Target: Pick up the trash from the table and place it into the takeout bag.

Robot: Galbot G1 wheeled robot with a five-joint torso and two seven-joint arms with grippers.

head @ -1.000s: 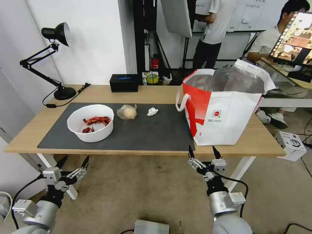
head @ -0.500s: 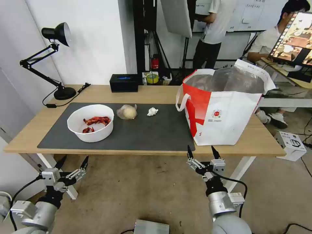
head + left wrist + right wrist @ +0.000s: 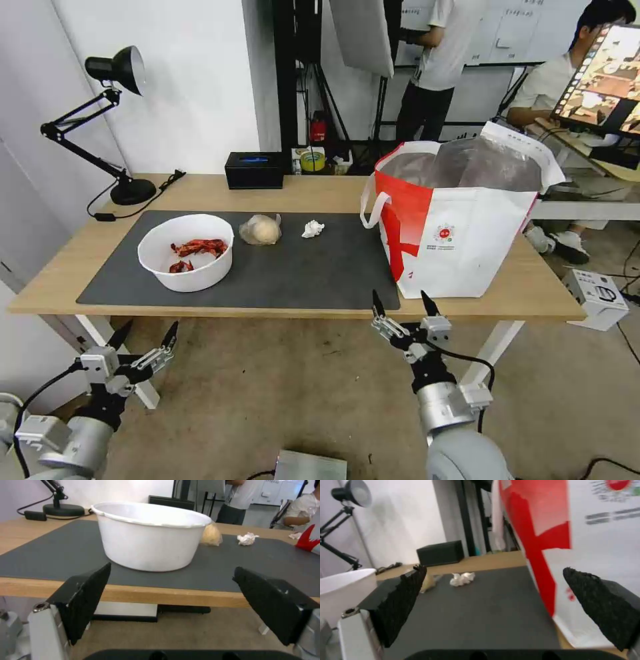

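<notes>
Nearest, both grippers hang in front of the table's (image 3: 280, 193) near edge, empty. Left gripper (image 3: 142, 332) low at the near left, fingers spread wide, touching nothing. Right gripper (image 3: 397, 307) above the edge by the mat's (image 3: 320, 273) right corner, fingers (image 3: 603, 605) likewise wide apart, nothing between them.

On the mat, left to right: white bowl (image 3: 187, 252) with red shells, clear bag around a pale lump (image 3: 261, 229), crumpled tissue (image 3: 312, 229). All three sit uncollected. Takeout bag (image 3: 460, 220) stands at the right, mouth open, clear plastic showing inside.

Judgement: three pieces left to bag.

Far edge: black tissue box (image 3: 254, 170), desk lamp (image 3: 107, 127).
</notes>
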